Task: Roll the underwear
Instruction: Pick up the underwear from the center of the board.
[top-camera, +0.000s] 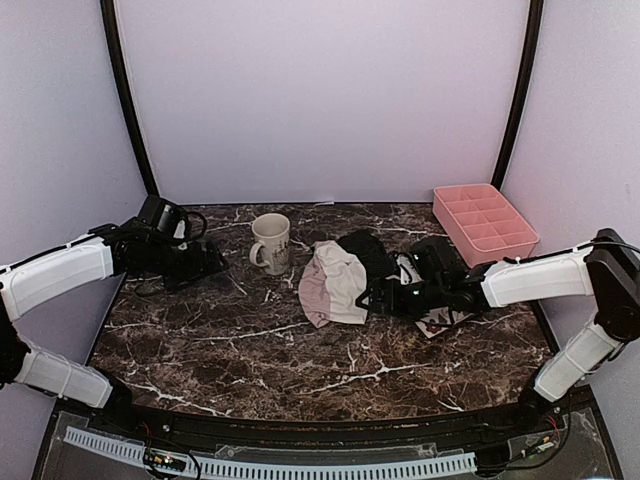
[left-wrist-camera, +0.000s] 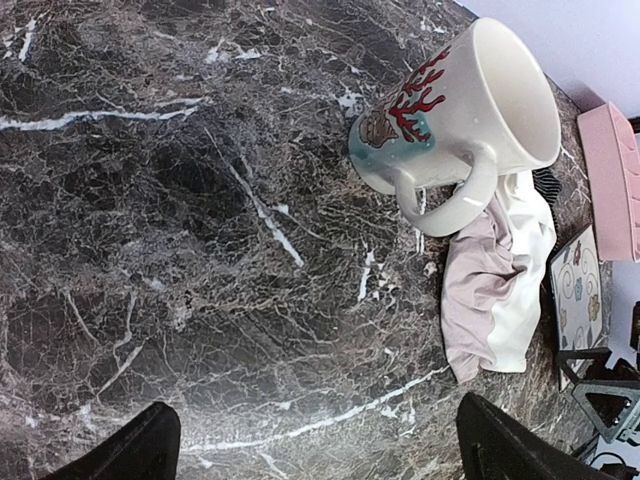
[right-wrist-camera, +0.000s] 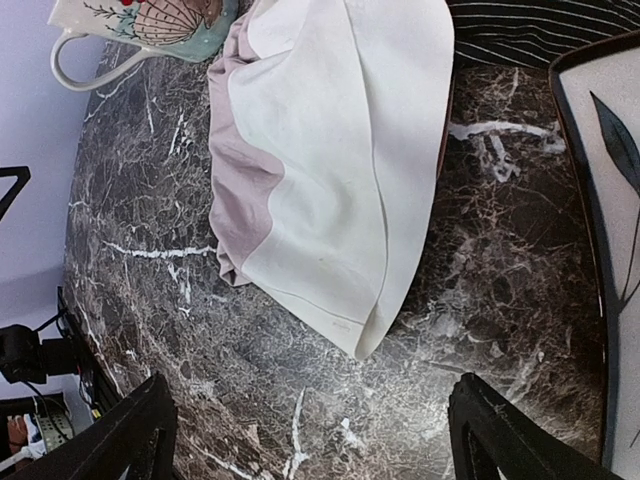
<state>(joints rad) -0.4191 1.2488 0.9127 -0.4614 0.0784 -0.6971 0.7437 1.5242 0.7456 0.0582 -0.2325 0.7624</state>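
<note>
Your pale pink and white underwear (right-wrist-camera: 330, 150) lies loosely spread, with a few soft folds, on the marble table (top-camera: 250, 350) just beside the mug (top-camera: 271, 242). The black ribbed underwear (top-camera: 368, 250) sits bunched right behind it, touching it, next to the flowered plate (right-wrist-camera: 620, 200).

Your right gripper (right-wrist-camera: 315, 440) hovers low over bare table close to the pale garment's nearest corner, fingers spread wide with nothing between them. Your left gripper (left-wrist-camera: 320, 460) waits on the far side of the mug, well apart from the cloth, equally wide and empty.

Expect both pieces to be very light and limp. They will likely bunch, drag and slide on the smooth stone rather than hold a shape. Nothing about the cloth is fragile, but the mug stands close enough to be knocked. The free corner pointing at your right gripper looks like the best hold: pinch the hem there through both layers, and pin the opposite edge with your other gripper so the roll stays tight
</note>
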